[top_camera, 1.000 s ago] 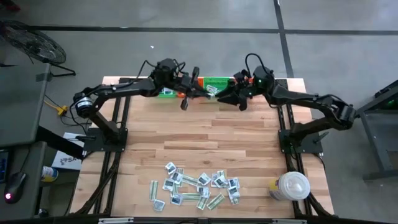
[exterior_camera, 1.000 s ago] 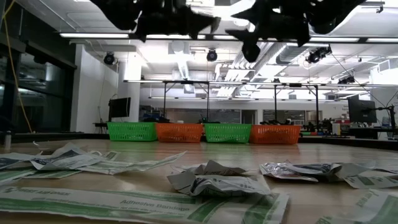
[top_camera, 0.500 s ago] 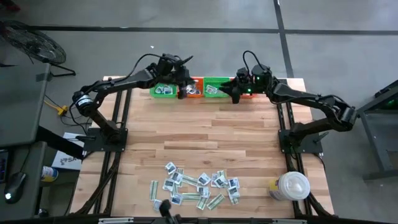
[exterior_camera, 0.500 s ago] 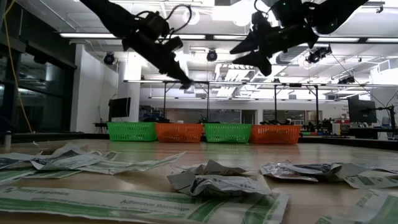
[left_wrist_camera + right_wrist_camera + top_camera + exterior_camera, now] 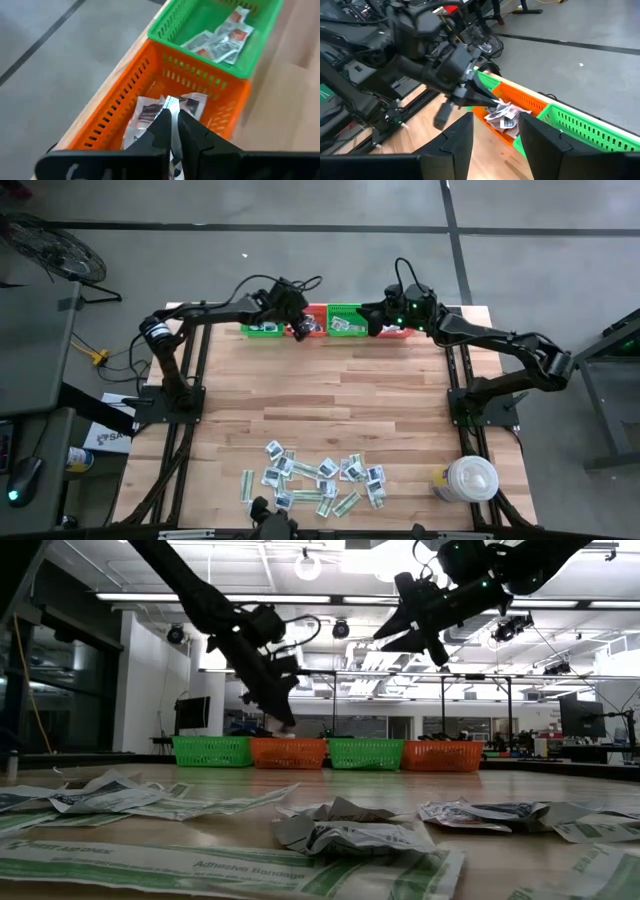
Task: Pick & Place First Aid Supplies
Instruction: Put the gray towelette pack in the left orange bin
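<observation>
My left gripper (image 5: 297, 330) hangs over the orange basket (image 5: 125, 115), second from the left in the row of four baskets along the far edge of the table (image 5: 330, 400). In the left wrist view the fingers (image 5: 160, 131) stand nearly together, pinching the corner of a white packet (image 5: 172, 102) with dark marks that dangles just above like packets already lying in that basket. I judge this the drop step: the next move calls for parting the fingers so the packet falls inside the walls, then lifting clear. The green basket (image 5: 220, 30) beside it holds white packets with red marks. Further right, my right gripper (image 5: 372, 326) is up above the other green basket (image 5: 346, 320), fingers (image 5: 455, 145) apart at a middling gap with nothing between them; I take it as emptied and due to go back for more. The rest of the first aid supplies (image 5: 315, 480) lie scattered at the near edge of the table, well apart from both arms, so most of the job remains. A white lidded container (image 5: 470, 478) stands at the near right corner. Writing: the low view shows "Adhesive Bandage" on a pale-green strip (image 5: 230, 865) at the front; other print is too small to read.
</observation>
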Controlling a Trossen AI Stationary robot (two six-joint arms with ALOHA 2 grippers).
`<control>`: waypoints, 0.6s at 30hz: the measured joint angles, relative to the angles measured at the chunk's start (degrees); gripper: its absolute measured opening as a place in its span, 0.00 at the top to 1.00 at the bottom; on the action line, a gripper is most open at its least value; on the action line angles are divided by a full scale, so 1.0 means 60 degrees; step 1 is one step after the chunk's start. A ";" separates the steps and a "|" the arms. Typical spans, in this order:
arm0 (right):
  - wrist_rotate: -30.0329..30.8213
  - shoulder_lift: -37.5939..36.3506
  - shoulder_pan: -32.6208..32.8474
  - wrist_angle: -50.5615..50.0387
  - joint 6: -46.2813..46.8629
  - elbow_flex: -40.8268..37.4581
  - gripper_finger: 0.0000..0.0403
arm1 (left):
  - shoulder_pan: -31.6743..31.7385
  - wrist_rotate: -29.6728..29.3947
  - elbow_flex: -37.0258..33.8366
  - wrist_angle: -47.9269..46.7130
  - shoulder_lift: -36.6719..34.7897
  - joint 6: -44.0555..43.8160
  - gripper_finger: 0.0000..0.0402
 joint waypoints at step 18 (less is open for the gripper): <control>-0.0049 0.0000 0.0004 -0.0057 -0.0124 0.0000 0.64 | 0.0109 -0.0151 0.0000 0.0160 0.0144 -0.0148 0.84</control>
